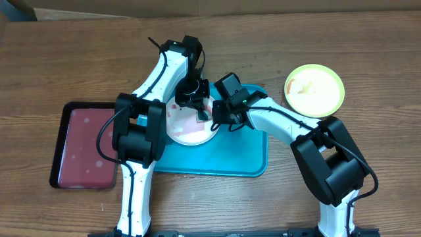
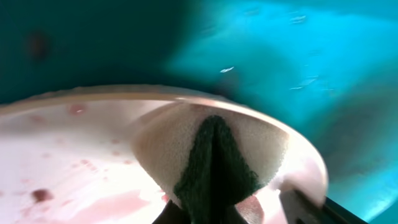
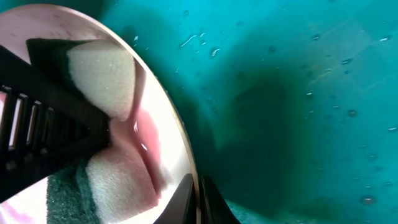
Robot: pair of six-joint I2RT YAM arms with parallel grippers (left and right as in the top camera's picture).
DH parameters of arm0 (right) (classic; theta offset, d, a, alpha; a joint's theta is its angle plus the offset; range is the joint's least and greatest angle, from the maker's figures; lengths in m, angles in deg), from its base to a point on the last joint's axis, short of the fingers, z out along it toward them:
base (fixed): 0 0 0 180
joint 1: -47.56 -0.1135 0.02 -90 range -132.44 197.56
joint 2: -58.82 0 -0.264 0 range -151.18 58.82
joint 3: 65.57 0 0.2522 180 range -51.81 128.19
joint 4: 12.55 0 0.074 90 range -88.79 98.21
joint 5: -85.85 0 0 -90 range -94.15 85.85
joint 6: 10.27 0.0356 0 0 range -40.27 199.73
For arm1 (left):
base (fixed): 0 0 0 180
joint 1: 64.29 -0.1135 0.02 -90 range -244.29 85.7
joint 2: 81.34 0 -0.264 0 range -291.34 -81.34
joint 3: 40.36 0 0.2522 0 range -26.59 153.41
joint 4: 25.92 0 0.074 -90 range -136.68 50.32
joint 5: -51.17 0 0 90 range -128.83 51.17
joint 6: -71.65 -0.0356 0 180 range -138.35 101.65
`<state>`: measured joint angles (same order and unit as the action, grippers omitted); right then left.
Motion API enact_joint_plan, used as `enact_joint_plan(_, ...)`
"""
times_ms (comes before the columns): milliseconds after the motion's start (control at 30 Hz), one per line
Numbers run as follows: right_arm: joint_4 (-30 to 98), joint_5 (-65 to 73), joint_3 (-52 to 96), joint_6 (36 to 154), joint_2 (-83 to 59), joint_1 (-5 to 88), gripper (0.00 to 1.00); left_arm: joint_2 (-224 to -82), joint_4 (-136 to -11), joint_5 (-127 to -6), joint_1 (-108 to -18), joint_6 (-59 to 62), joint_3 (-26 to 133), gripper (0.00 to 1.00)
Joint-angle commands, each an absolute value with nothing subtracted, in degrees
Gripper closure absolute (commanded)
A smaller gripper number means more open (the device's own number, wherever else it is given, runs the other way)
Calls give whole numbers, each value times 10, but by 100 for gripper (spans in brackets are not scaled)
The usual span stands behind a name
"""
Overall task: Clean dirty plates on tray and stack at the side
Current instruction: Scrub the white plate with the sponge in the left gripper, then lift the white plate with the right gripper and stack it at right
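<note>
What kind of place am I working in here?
Likely a lab tabletop dishwashing mock-up: wooden table, large bright blue rectangular plastic tray, folded pale-and-green sponge on a smeared white round plastic plate.

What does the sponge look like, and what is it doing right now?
The sponge is soft, pale cream foam with a dark green scrubby layer. The left gripper pinches it in the middle, so the foam bulges out on either side. It presses down on the white plate, near the rim, among pink watery smears. The plate sits on the blue tray.
</note>
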<state>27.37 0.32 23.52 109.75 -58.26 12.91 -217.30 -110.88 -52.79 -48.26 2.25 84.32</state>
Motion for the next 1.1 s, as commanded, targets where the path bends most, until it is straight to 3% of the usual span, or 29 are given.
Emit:
enact_joint_plan(0, 281, -15, 234, 1098, -583, 132, 96, -2191, -1125, -331, -508, 90, 815, 96)
enact_joint_plan(300, 283, -16, 234, 1097, -583, 132, 96, -2190, -1216, -223, -602, 145, 863, 96)
enact_joint_plan(533, 300, -16, 249, 1027, -581, 131, 96, -2153, -1292, -265, -662, 146, 997, 96)
enact_joint_plan(767, 330, -23, 295, 919, -525, 118, 96, -1988, -1299, -307, -725, 138, 1029, 96)
enact_joint_plan(867, 333, -85, 308, 856, -490, 98, 96, -1937, -1318, -317, -766, 151, 1029, 96)
enact_joint_plan(1067, 323, -353, 341, 699, -434, 19, 96, -1899, -1353, -361, -864, 151, 1029, 96)
